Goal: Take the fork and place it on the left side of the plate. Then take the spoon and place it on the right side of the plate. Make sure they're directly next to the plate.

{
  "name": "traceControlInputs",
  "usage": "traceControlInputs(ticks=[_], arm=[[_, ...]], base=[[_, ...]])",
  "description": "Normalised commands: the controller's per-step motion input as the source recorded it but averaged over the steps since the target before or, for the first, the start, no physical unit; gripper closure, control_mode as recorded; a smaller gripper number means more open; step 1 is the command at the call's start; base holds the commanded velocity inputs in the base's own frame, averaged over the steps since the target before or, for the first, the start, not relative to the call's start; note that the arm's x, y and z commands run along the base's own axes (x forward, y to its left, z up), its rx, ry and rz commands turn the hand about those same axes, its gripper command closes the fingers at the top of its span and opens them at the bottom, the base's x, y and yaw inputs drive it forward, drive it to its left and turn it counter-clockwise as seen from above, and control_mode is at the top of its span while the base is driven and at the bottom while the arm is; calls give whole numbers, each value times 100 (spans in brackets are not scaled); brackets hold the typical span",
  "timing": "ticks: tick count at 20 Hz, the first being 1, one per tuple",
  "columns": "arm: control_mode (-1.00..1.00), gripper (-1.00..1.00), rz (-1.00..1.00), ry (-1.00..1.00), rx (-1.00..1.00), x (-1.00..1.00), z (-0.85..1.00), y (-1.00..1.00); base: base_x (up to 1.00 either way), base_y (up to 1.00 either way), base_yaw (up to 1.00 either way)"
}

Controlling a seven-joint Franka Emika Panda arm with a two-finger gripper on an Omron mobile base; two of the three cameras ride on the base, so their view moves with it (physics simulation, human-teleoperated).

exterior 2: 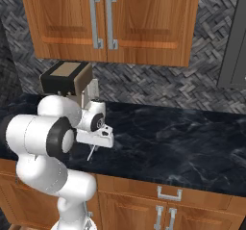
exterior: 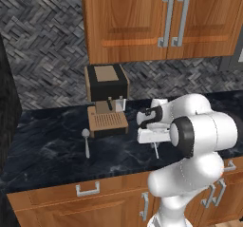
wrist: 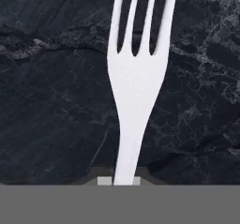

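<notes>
Fork (wrist: 136, 92) pinched in gripper (wrist: 119, 180) above counter (exterior: 47, 145)
Spoon (exterior: 86, 140) lies near counter's front edge, beside coffee machine (exterior: 107, 100); bare counter rightward

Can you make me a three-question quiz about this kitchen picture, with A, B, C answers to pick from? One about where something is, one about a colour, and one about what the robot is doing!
1. Where does the spoon lie?
A. on the dark counter, just in front of the coffee machine
B. inside a cupboard
C. on the floor

2. What colour is the counter?
A. bright red
B. black with pale marble veins
C. plain white

3. What is the gripper doing with the fork?
A. its jaws are shut on the fork's handle
B. it hangs open far above the fork
C. it is pressing the fork into a cup

Answers: 1 A, the left base view shows the spoon on the counter beside the machine's tray. 2 B, every view shows black stone with light veins. 3 A, the hand view shows the handle running down between the jaws.
</notes>
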Motion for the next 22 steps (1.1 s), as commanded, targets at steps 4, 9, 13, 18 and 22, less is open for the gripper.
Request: traceControlInputs(ticks=[4,9,13,18,22], arm=[[-100,100,0,-22,1,-49,45,-47],[-100,100,0,-22,0,-48,59,-28],[-100,100,0,-21,0,-39,88,-27],[-100,100,-1,-16,0,-28,100,-28],[-100,100,-1,-13,0,-30,100,-25]], base=[[0,0,0],[0,0,0],[0,0,0],[0,0,0],[0,0,0]])
